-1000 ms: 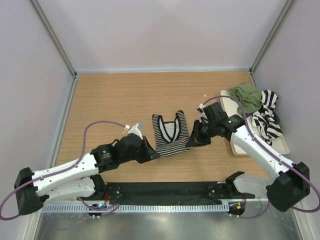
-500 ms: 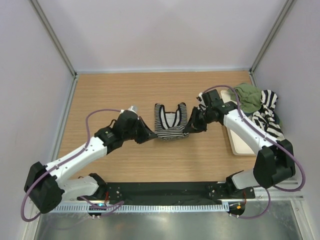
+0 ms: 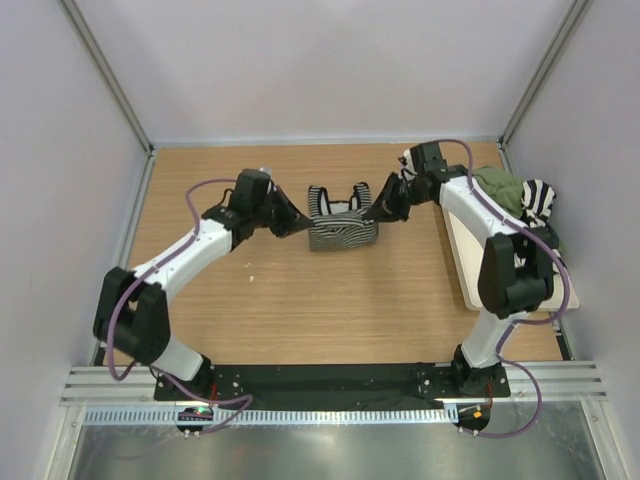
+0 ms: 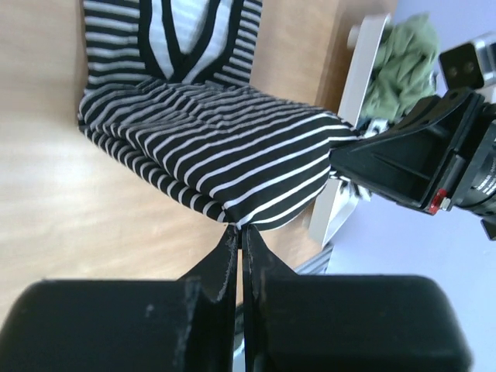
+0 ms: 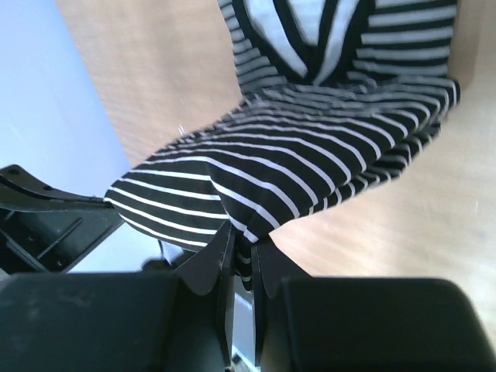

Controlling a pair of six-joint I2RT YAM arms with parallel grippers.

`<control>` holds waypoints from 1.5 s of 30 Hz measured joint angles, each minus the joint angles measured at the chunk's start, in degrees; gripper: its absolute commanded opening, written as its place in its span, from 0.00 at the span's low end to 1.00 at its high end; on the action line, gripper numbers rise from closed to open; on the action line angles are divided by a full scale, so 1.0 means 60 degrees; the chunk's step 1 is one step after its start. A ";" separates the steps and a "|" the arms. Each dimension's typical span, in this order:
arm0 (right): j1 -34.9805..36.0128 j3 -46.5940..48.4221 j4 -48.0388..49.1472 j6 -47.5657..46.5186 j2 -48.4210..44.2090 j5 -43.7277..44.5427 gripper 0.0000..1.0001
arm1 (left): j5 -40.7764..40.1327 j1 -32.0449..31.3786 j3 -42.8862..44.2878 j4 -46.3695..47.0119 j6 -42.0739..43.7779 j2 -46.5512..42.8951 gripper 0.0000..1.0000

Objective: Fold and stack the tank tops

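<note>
Nearest the bases, the cream tray (image 3: 464, 268) is sitting to the right. Further out, at mid-table, the narrow-striped tank top (image 3: 340, 232) is held up partly folded over the wood, straps pointing away. The left gripper (image 4: 237, 231) and right gripper (image 5: 242, 236) are each pinching 1 corner of its folded edge, fingers pressed together on cloth. It is draping limp and light, probably thin jersey, so corners are offering the surest hold. Beyond, the olive green top (image 3: 497, 190) and broad-striped top (image 3: 538, 203) are heaping on the tray's far end.
</note>
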 measured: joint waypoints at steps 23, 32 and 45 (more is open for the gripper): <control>-0.1177 0.4626 0.4415 0.1971 0.5169 0.0091 1.00 | 0.1231 0.2157 0.6353 0.1158 0.0721 0.7238 0.89; -0.0623 0.2291 0.3887 -0.0331 0.1810 0.2798 1.00 | 0.0208 0.1381 0.3818 0.1515 0.1851 0.4313 0.99; -0.0630 -0.2943 0.5359 -0.1384 -0.1617 0.4346 0.67 | -0.0816 0.1268 0.5672 0.0998 0.1625 0.7453 0.68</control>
